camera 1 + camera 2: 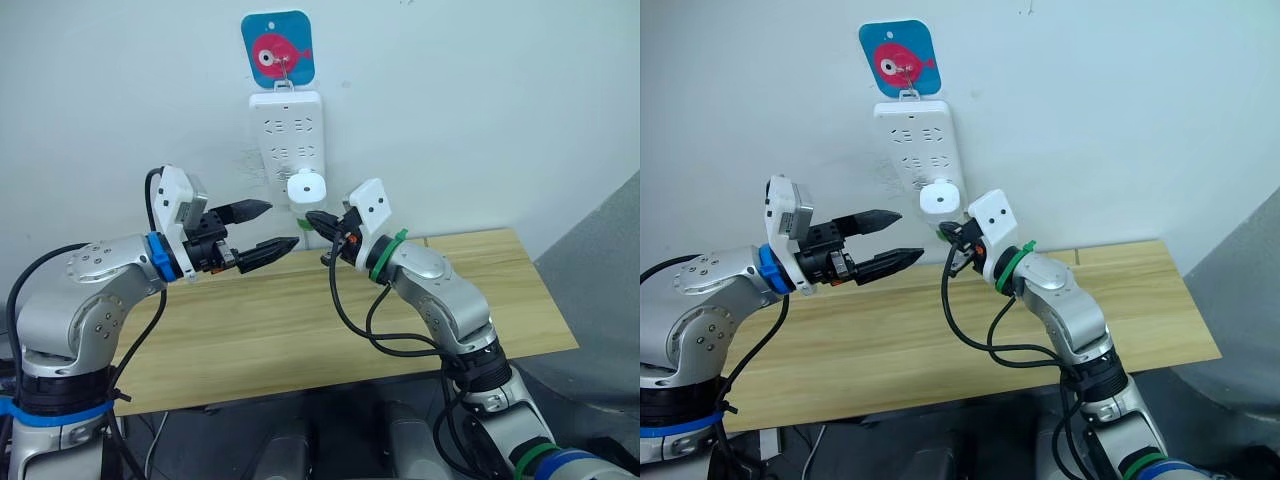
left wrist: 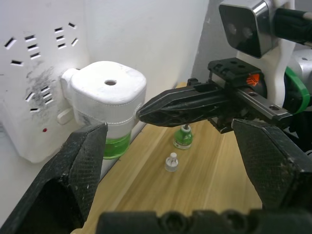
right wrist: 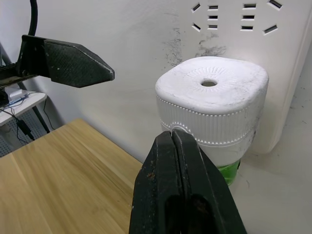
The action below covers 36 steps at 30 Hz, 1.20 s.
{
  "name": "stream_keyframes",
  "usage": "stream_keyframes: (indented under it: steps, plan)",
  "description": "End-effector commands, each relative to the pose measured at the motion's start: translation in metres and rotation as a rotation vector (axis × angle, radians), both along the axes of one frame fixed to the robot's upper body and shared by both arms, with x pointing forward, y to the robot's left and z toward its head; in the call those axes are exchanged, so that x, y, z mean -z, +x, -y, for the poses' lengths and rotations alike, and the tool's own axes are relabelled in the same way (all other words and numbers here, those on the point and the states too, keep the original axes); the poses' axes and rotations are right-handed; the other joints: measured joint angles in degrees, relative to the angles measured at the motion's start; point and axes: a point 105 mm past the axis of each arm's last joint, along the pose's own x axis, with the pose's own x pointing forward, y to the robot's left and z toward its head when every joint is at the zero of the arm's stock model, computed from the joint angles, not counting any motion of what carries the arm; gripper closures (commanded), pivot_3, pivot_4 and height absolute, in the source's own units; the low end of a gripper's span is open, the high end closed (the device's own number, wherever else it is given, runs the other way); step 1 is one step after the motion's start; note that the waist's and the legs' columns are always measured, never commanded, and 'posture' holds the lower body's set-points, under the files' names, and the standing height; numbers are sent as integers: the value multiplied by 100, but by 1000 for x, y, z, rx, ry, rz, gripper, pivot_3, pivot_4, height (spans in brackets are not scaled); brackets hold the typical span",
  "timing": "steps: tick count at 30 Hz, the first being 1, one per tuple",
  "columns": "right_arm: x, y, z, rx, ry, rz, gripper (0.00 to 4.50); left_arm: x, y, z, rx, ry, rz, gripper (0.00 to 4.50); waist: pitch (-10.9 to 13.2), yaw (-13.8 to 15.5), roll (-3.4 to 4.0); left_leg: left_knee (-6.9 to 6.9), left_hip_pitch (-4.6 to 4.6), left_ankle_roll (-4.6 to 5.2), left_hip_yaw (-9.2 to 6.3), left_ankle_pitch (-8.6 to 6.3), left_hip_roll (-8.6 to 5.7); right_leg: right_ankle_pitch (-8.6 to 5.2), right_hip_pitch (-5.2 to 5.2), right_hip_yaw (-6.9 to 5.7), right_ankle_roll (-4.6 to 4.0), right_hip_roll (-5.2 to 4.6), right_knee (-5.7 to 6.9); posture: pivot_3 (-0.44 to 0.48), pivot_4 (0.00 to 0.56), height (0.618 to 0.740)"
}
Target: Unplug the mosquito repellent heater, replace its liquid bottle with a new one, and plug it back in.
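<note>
Both arms are raised over the wooden tabletop (image 1: 300,330) and reach toward the wall. The left arm bends at the elbow and points its left claw (image 1: 270,227) to the robot's right, its two black fingers spread wide apart with nothing between them. The right arm bends up from the lower right and aims its right claw (image 1: 318,222) toward the wall, its fingers pressed together and empty. The mosquito repellent heater (image 1: 305,188) is plugged into the lower end of the white power strip (image 1: 286,130), which hangs upright on the wall from a blue hook plate with a pink fish (image 1: 277,47). The heater's round vent hole faces upward, and a bottle of green liquid (image 2: 116,145) sits in its underside. The right claw's tips lie just below and beside the heater, close to it without clearly touching; the left claw stands apart to the heater's left. On the tabletop below, near the wall, stand a small green bottle (image 2: 183,137) and a small white cap-like piece (image 2: 171,162).
</note>
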Motion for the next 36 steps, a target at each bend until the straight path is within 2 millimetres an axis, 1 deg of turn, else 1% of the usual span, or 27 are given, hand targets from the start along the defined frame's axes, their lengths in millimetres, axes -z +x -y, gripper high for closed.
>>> stream_keyframes:
  steps: [1,7,15,17,20,23,26,30,32,33,34,35,36]
  plan:
    - [-19,6,7,53,40,80,4484,-9,-1,2,20,9,43,0,0,0,0,1,0,0,0,0,0,0,0,0,0,0,0,-68,212,740]
    - [-26,15,17,134,68,110,4484,-9,0,2,20,5,42,0,0,1,0,1,2,-8,0,5,1,4,0,0,-6,0,3,-71,214,740]
    - [-21,15,17,119,38,110,4484,-8,1,-1,11,4,47,0,0,57,0,4,7,-19,-1,12,6,12,3,0,-20,1,8,-63,213,740]
    - [-18,9,16,70,26,103,4484,-7,2,-3,1,11,50,0,0,81,0,4,8,-19,0,12,6,12,3,0,-20,2,8,-62,212,740]
    - [-9,-14,8,-86,17,54,4484,-3,4,-9,-20,19,48,0,0,127,0,4,7,-19,-1,12,5,13,3,-2,-20,4,7,-58,210,740]
    - [-11,-32,9,-191,39,23,4484,0,3,-14,-32,30,42,0,0,124,0,-6,4,-18,-4,11,7,12,0,-4,-20,3,-3,-52,205,740]
    - [-12,-44,21,-240,7,18,4484,3,6,-26,-75,70,48,0,0,126,0,-11,2,-17,-4,10,10,12,-2,-4,-20,2,-11,-51,195,740]
    - [-15,-43,55,-224,-90,40,4484,5,6,-47,-137,122,43,0,0,150,-1,-8,4,-17,-3,10,8,12,3,-4,-20,2,-11,-46,188,740]
    - [-23,-40,79,-210,-123,46,4132,3,4,-59,-163,146,27,0,0,167,-1,-6,4,-17,-2,10,8,12,3,-4,-20,2,-11,-39,184,740]
    - [-27,-39,86,-208,-130,47,3922,1,3,-63,-171,153,24,0,0,175,-1,-6,3,-16,-2,10,8,12,4,-5,-20,3,-10,-39,184,740]
    - [-29,-39,90,-208,-133,46,3634,0,3,-64,-175,156,22,0,0,183,-1,-5,2,-16,-1,9,8,12,4,-5,-20,3,-12,-39,184,740]
    - [-29,-40,91,-210,-134,45,3240,0,3,-65,-176,158,22,0,-1,196,-2,-6,3,-16,-2,9,9,12,4,-6,-20,3,-11,-39,184,740]
    - [-30,-40,92,-212,-134,43,2947,0,3,-65,-176,158,22,0,-1,208,-2,-6,3,-16,-1,9,12,12,5,-6,-20,2,-13,-39,184,740]
